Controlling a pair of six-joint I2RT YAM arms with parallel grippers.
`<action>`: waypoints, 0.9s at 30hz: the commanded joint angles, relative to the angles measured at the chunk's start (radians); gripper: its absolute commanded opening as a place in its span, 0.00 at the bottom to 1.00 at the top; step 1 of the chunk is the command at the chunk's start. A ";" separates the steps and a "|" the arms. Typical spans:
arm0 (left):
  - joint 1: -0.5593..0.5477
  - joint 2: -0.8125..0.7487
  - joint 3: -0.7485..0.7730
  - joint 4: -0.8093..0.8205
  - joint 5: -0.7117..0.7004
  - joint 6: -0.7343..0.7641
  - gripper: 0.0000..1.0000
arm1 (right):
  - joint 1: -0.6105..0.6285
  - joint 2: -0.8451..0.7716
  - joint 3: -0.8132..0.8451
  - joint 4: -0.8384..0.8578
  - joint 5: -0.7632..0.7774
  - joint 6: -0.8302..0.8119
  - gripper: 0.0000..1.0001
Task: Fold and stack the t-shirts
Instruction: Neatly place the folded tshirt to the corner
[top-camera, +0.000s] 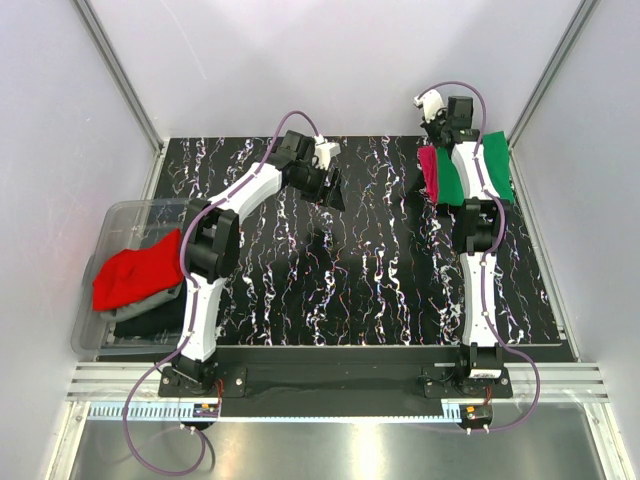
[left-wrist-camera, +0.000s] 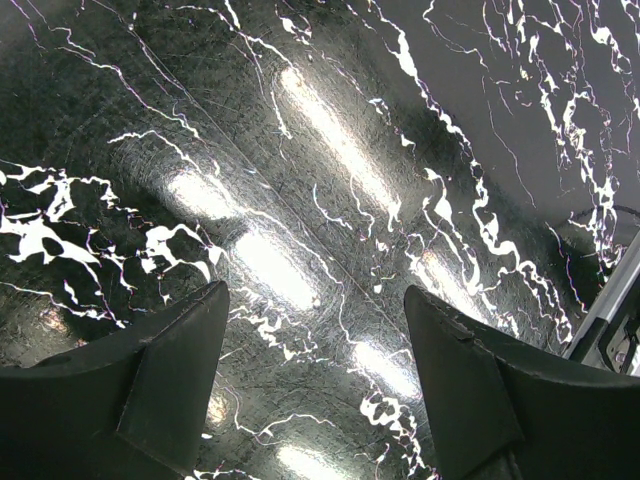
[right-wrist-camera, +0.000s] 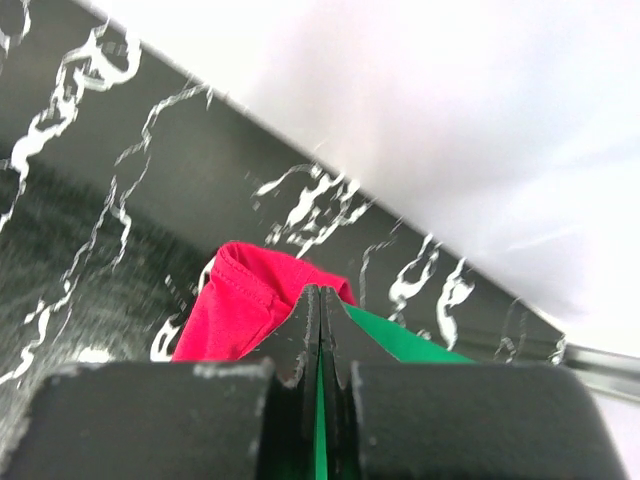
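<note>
The top camera sits high behind the near edge, looking down on the whole desk (top-camera: 350, 290). The left wrist camera stares past the left gripper (left-wrist-camera: 315, 292) at the desk, close up — the right, past the right gripper (right-wrist-camera: 320, 300), shares the green t-shirt (right-wrist-camera: 400, 345) with the top view.

We count five soft cloth t-shirts. Two lie at the far right: one bright green t-shirt (top-camera: 497, 165) and one magenta-pink t-shirt (top-camera: 430, 172). Three are at the left: one red t-shirt (top-camera: 135, 272), one grey t-shirt (top-camera: 168, 296) showing only as an edge, and one black t-shirt (top-camera: 150, 322). We count one clear plastic bin (top-camera: 118, 215) at the left and one black, white-veined table (top-camera: 350, 270). We count two white-and-black arms, the left arm (top-camera: 215, 250) and the right arm (top-camera: 480, 280).
</note>
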 joint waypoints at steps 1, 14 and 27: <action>0.003 -0.006 0.008 0.033 0.026 -0.007 0.76 | 0.002 -0.046 0.052 0.104 0.001 0.024 0.00; 0.003 -0.034 0.009 0.030 0.006 0.007 0.77 | -0.008 -0.108 0.058 0.348 0.086 0.286 0.82; 0.027 -0.117 -0.007 -0.073 -0.232 0.225 0.79 | -0.233 -0.372 -0.330 0.272 -0.011 0.481 0.79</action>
